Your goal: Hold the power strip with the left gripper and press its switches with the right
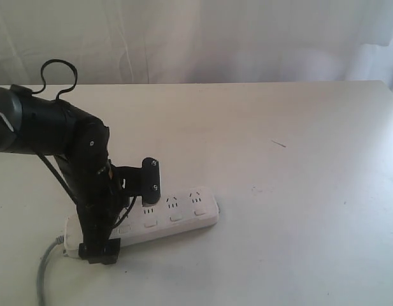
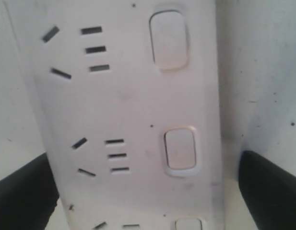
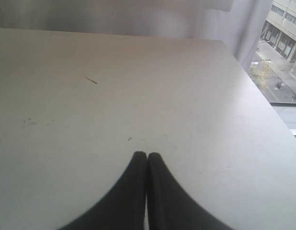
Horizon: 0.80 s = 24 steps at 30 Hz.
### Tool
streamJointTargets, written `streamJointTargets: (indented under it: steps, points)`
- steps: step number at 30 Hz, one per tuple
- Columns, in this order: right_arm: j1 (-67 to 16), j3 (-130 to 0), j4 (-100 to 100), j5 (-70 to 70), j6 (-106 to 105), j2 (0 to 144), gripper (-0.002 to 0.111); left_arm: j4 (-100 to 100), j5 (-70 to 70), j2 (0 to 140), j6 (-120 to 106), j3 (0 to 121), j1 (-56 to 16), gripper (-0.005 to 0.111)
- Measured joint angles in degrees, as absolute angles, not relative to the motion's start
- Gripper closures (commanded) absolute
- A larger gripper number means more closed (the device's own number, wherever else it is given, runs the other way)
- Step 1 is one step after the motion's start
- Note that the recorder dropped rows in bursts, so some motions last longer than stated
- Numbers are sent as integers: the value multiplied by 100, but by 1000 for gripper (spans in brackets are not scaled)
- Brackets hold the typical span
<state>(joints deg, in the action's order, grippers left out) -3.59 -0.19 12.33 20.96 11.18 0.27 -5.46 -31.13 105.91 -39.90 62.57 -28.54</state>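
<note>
The long white power strip (image 1: 183,213) lies on the white table, its grey cord (image 1: 44,268) trailing off toward the front left. My left gripper (image 1: 126,217) is lowered over the strip's left half and stands open. One black finger (image 1: 151,182) is on the far side and the other (image 1: 100,252) on the near side. In the left wrist view the strip (image 2: 133,110) fills the space between the fingers (image 2: 270,189), with a gap of table beside it. Its switches (image 2: 180,148) show in a row. My right gripper (image 3: 147,155) is shut, empty, over bare table, away from the strip.
The right arm is outside the exterior view. A small dark mark (image 1: 279,143) lies on the table (image 1: 311,191) to the right. A pale curtain (image 1: 196,38) hangs behind the far edge. The table's right edge (image 3: 263,96) borders a window.
</note>
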Motion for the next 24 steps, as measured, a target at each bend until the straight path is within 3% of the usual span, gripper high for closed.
streamJointTargets:
  steps: [2, 4, 5, 6, 7, 24]
  points:
    - [-359, -19, 1233, 2096, 1118, 27, 108, -533, -3165, 10641, -4000, 6283, -2844, 3]
    - [-359, -19, 1233, 2096, 1118, 27, 108, -520, -3173, 10657, -4000, 6283, -2844, 20]
    - [-359, -19, 1233, 2096, 1118, 27, 108, -508, -3187, 10657, -4000, 6283, -2844, 49]
    - [-359, -19, 1233, 2096, 1118, 27, 108, -444, -3212, 10657, -3988, 6283, -2844, 67]
    - [-359, -19, 1233, 2096, 1118, 27, 108, -433, -3212, 10657, -3989, 6283, -2844, 105]
    - [-359, -19, 1233, 2096, 1118, 27, 108, -444, -3288, 10680, -3989, 6296, -2844, 106]
